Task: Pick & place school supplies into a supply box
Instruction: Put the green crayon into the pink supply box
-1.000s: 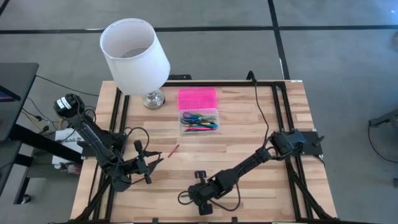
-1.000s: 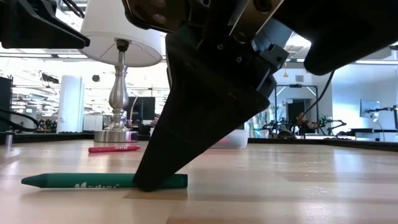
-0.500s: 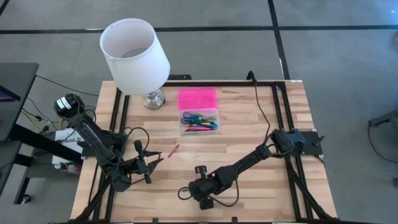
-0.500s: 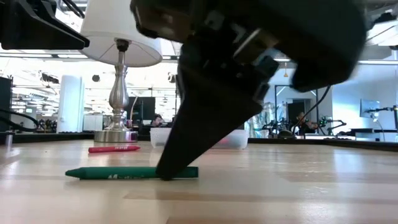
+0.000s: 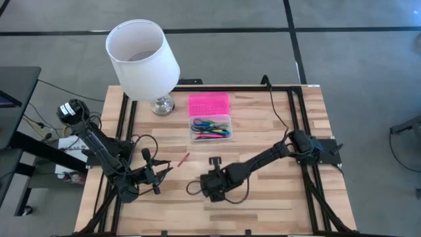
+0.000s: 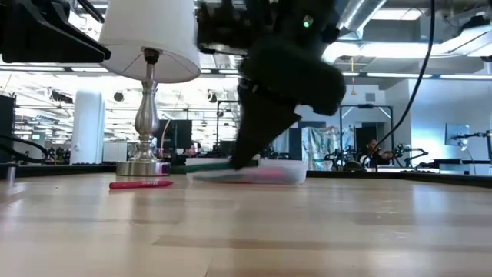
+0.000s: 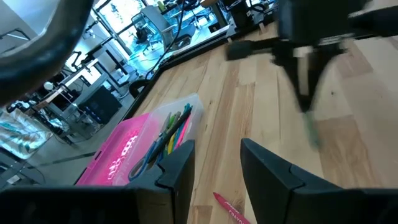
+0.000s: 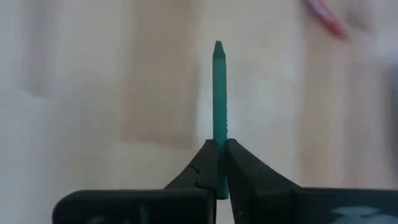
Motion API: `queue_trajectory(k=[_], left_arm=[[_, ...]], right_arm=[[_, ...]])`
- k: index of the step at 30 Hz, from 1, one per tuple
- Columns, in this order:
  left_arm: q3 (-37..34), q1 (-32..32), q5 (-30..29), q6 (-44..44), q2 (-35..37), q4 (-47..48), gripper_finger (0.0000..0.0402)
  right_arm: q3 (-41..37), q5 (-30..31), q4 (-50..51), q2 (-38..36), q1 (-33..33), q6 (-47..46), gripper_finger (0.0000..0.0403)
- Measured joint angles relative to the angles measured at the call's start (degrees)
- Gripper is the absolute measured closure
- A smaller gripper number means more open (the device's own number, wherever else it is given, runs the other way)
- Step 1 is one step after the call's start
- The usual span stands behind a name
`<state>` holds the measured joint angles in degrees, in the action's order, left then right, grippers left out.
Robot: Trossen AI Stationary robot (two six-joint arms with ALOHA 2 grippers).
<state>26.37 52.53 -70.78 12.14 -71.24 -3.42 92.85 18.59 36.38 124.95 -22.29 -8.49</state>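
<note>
Green crayon [image 8: 219, 93] was clamped only by its end in the right gripper [image 8: 219, 163], so it might have pivoted or slipped in transit.

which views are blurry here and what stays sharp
Right wrist view: the green crayon pinched in the right gripper is crisp, the wood behind it smeared. Low view: the right arm is a dark backlit blur, while the pink crayon and lamp are sharp. Left wrist view: the far arm is streaked, the supply box sharp. High view: evenly lit and sharp.
</note>
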Motion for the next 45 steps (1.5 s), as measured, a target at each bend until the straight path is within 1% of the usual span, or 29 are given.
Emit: queue_trajectory(k=[2,4,6,8,11,17,24,30,32,35,38,41,45], left_arm=[[0.0,0.0,0.0,0.0,0.0,0.0,0.0278],[0.0,0.0,0.0,0.0,0.0,0.0,0.0278],[0.0,0.0,0.0,0.0,0.0,0.1,0.0278],[0.0,0.0,0.0,0.1,0.0,0.1,0.0278],[0.0,0.0,0.1,0.1,0.0,0.3,0.0278],[0.0,0.0,0.5,0.6,0.0,1.3,0.0278],[0.0,0.0,1.1,0.8,0.0,1.5,0.0278],[0.0,0.0,1.2,0.8,0.0,1.5,0.0278],[0.0,0.0,1.2,0.8,0.0,1.4,0.0278],[0.0,0.0,1.2,0.8,0.0,1.4,0.0278],[0.0,0.0,1.2,0.8,0.0,1.4,0.0278],[0.0,0.0,1.2,0.9,0.0,1.4,0.0278],[0.0,0.0,1.2,1.0,0.0,1.4,0.0278]], right_arm=[[-0.2,2.2,3.3,-1.3,1.4,0.7,0.0399],[0.1,3.4,3.0,-1.9,3.2,1.9,0.0399],[-0.2,4.8,5.4,-3.2,4.7,2.8,0.0400],[0.1,5.6,4.4,-4.0,6.6,3.9,0.0400],[-0.1,6.8,6.4,-5.3,9.4,4.9,0.0398],[0.0,7.1,7.4,-7.2,15.8,6.9,0.0398],[0.0,6.9,9.8,-7.6,22.3,7.0,0.0397],[0.0,6.8,11.5,-7.6,25.8,4.5,0.0396],[0.0,5.9,11.5,-7.6,26.4,4.0,0.0396],[0.0,2.5,11.5,-7.6,27.1,3.7,0.0396],[0.0,0.2,11.8,-7.6,27.9,1.4,0.0394],[0.0,-0.5,13.0,-7.6,28.6,-1.2,0.0381],[0.0,-0.5,14.4,-7.6,29.3,-3.0,0.0347]])
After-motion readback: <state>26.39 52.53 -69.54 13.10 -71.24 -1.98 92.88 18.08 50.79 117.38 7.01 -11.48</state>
